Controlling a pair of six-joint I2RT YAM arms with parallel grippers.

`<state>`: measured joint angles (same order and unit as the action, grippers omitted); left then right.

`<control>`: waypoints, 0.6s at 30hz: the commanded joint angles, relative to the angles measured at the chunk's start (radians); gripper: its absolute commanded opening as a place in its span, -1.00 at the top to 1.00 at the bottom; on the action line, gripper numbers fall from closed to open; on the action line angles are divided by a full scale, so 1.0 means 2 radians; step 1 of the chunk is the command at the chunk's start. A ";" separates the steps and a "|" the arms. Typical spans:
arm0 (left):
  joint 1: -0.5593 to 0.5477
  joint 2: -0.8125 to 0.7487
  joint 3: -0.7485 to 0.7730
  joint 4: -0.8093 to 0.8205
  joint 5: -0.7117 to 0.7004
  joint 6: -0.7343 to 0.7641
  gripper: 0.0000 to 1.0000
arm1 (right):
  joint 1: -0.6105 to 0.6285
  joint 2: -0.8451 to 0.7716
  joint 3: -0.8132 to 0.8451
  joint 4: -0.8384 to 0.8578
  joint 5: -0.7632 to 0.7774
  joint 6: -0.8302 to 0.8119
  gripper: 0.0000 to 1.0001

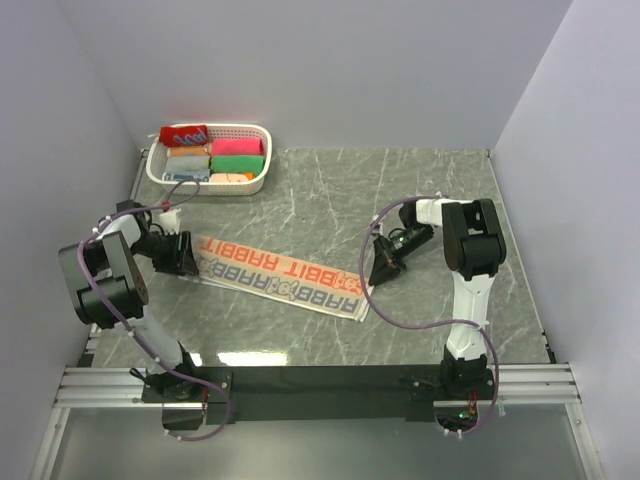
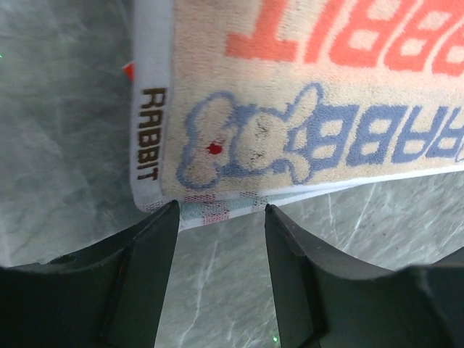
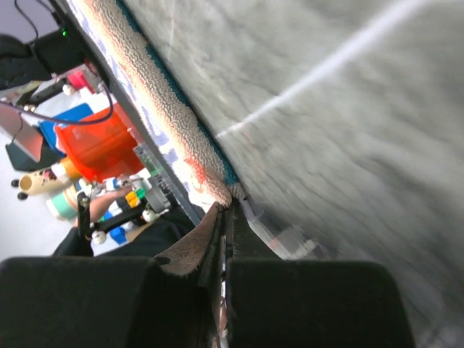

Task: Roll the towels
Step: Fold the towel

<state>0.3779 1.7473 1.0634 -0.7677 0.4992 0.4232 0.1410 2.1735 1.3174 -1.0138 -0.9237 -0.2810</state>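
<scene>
A long cream towel (image 1: 280,278) printed with "RABBIT" in red and blue lies flat and slantwise on the marble table. My left gripper (image 1: 186,255) is open at its left end. In the left wrist view the fingertips (image 2: 168,214) straddle the towel's (image 2: 304,87) near corner without gripping it. My right gripper (image 1: 378,272) is at the towel's right end. In the right wrist view its jaws (image 3: 226,210) are shut on the towel's edge (image 3: 167,123), which is lifted slightly off the table.
A white basket (image 1: 205,188) stands at the back left holding several rolled towels in red, orange, pink and green. Grey walls close in the left, back and right sides. The arms' bases sit on the rail at the near edge.
</scene>
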 commanded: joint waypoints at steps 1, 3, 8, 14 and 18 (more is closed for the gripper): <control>0.010 0.024 0.020 0.021 -0.036 0.010 -0.17 | -0.017 0.003 0.028 -0.011 0.041 0.002 1.00; 0.010 0.028 0.027 0.023 -0.036 0.011 -0.17 | -0.017 0.006 0.036 -0.011 0.040 0.003 1.00; 0.011 0.037 0.039 0.020 -0.029 0.014 -0.18 | -0.015 0.010 0.039 -0.009 0.036 0.003 1.00; 0.010 0.033 0.043 0.013 -0.013 0.020 -0.18 | 0.003 0.011 0.036 -0.015 0.033 -0.012 1.00; 0.012 0.018 0.046 -0.015 0.016 0.049 -0.18 | 0.020 0.006 0.032 -0.037 0.051 -0.032 0.65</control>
<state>0.3889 1.7973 1.1282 -0.7906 0.5098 0.4438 0.1562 2.1834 1.3743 -1.0416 -0.8700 -0.2970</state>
